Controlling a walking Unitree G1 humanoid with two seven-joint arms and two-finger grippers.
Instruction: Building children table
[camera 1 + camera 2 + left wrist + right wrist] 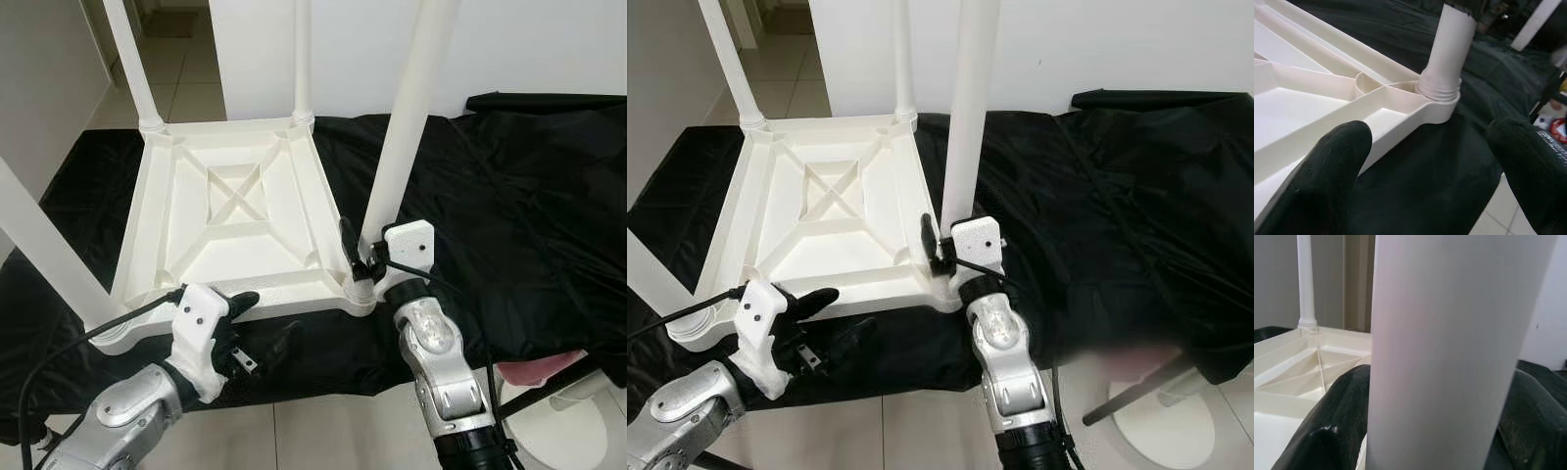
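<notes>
A white plastic children's table (167, 211) lies upside down on a black cloth (509, 196), with its legs pointing up. My right gripper (364, 257) is shut on the near-right leg (407, 127) just above its socket. In the right wrist view that leg (1449, 352) stands between the two black fingers (1332, 426). My left gripper (263, 321) is open at the table's near edge, one finger (241, 299) against the rim and the other over the cloth. In the left wrist view the leg's socket (1442, 90) lies ahead between the open fingertips (1327, 181).
Three more legs stand in the table: far-left (132, 64), far-right (303, 59) and near-left (44, 250). The cloth spreads wide to the right. Tiled floor (323, 431) runs below the near edge. A white round stand base (568, 421) sits at the lower right.
</notes>
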